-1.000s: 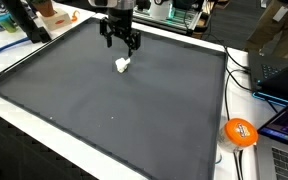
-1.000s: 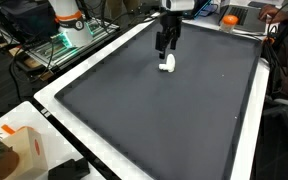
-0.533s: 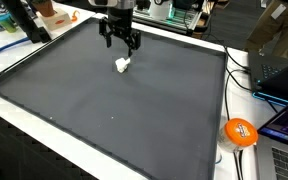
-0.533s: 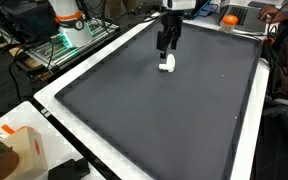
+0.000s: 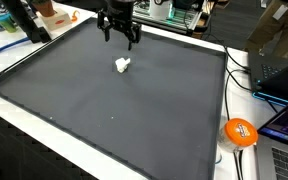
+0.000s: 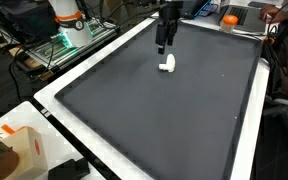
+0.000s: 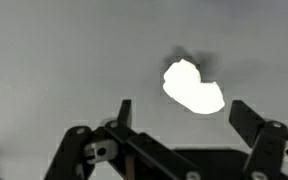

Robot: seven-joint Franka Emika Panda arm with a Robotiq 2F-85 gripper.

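While the pincer [image 5: 120,37] hangs spread wide just above the small white lump [image 5: 123,65] lying on the dark mat [image 5: 104,115], that lump looks light, soft and crumpled, probably best pinched gently across its narrower middle.

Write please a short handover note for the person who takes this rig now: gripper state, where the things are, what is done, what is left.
Gripper: open, empty, hanging above the dark mat near its far edge.
White piece: it lies on the mat, below the gripper and apart from it. In the wrist view it shows ahead of the two fingers, between their lines, and neither touches it.
Done: the gripper stands over the piece with its jaws spread.
Left: no grasp is made; the piece is not lifted.
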